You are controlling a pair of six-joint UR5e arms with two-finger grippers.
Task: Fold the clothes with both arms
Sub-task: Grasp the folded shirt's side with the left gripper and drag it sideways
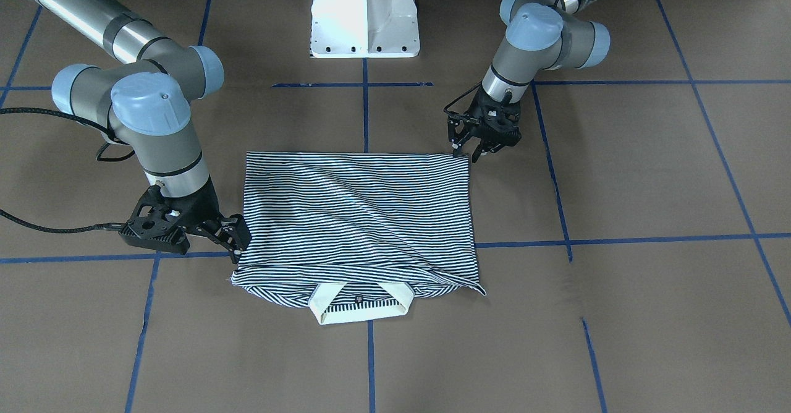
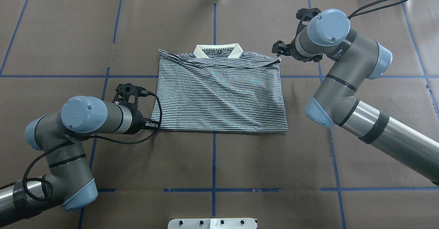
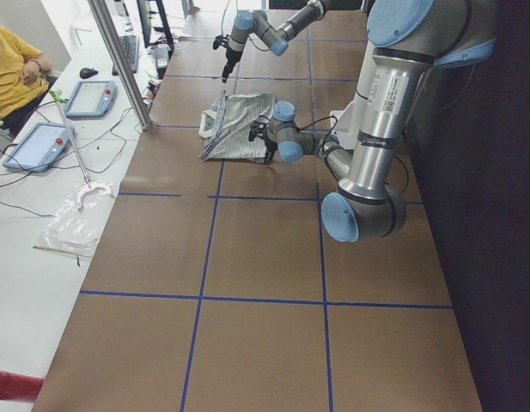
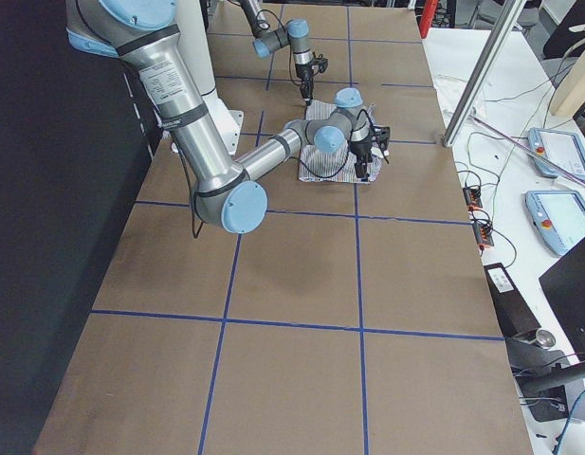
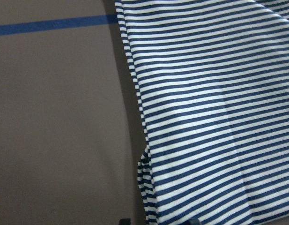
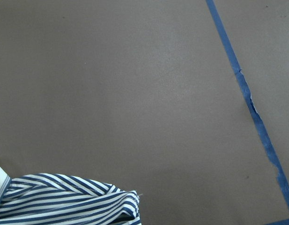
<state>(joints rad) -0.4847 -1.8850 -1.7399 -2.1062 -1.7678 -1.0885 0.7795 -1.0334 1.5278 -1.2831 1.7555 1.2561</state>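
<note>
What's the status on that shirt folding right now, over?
Left gripper open at hem corner. Right gripper at shoulder edge, grip unclear. Polo shirt lies flat, partly folded. Nothing blocking.

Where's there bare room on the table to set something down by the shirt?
Bare table runs between the shirt near hem and the base, and beyond the collar. Crowded: the left hand at its near-left corner, the right hand at the far-right one.
</note>
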